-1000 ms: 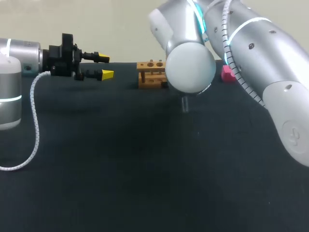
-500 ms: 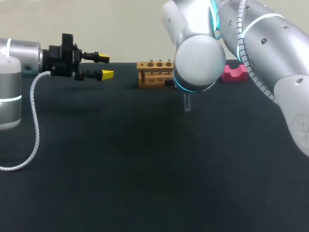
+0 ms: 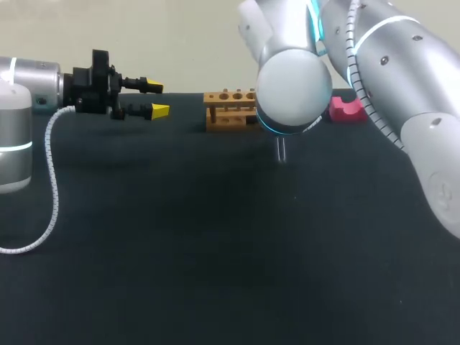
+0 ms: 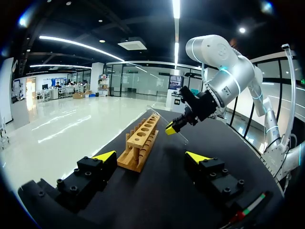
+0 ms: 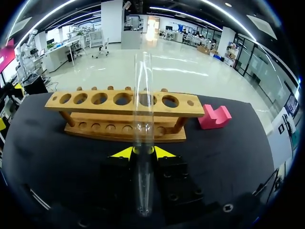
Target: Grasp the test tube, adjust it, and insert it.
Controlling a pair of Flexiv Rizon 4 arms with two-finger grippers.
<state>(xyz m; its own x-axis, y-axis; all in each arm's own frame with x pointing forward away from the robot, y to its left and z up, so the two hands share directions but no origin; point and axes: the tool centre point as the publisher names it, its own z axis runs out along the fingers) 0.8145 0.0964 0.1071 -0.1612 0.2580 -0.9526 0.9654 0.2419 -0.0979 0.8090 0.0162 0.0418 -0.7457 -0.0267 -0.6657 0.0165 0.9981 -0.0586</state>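
Clamped between the two yellow tips of my right gripper (image 5: 143,152) is the test tube (image 5: 143,109), a clear glass one. The fingers press it from both sides with only its width between them. From that wrist, the tube runs straight out along the fingers, with its round end back under the gripper and its open mouth out ahead. Beyond the mouth a wooden rack (image 5: 95,107) lies crosswise on the black table (image 5: 43,157). It has a row of holes along its top bar, and those I can see are open, with no glass in them. The tube lines up with one of the holes toward the end where a pink block (image 5: 214,117) sits just beside the rack.

From the other wrist, my left gripper (image 4: 151,156) is spread wide with nothing in its grasp. The rack stretches away ahead of it, nearer one finger than the other. Past it my right arm (image 4: 228,71) comes down and holds the tube slanted in the air beside the rack's far part.

From above, the left gripper hangs level near the table's far edge, well apart from the rack. My right arm's big round joint hides its gripper. Only one end of the tube shows below that joint, near the rack's pink-block end. Whether it touches the table I cannot tell.
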